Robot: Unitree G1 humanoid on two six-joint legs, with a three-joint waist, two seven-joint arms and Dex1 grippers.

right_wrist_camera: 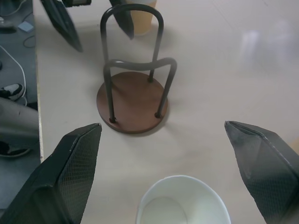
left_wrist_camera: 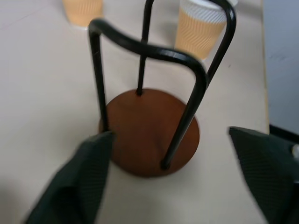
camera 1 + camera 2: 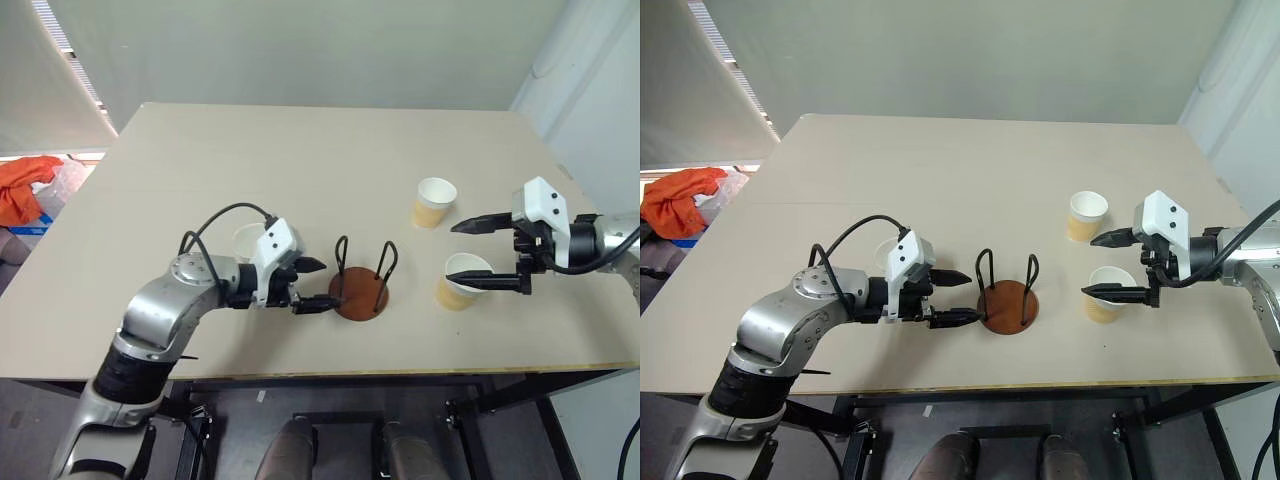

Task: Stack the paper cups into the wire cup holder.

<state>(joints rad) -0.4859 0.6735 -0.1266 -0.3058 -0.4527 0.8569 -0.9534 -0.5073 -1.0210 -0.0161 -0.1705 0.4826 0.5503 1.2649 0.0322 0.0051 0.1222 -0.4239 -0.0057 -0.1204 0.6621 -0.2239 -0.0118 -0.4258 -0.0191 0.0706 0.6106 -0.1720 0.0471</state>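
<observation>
Left gripper (image 3: 313,286) hangs with fingers spread and empty, tips just beside the wire cup holder (image 3: 361,285), a paper cup (image 3: 248,240) behind its wrist. Right gripper (image 3: 487,254) gapes wide over another cup (image 3: 461,280), not pinching it; third cup (image 3: 434,202) stands beyond.

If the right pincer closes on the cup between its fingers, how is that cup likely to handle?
The cup looks empty and thin-walled, so probably very light and easily dented by a firm squeeze. It stands upright on its narrower bottom, so a sideways nudge from the open right pincer might tip it. Its ribbed outer wall, seen in the left wrist view, likely helps grip.
</observation>
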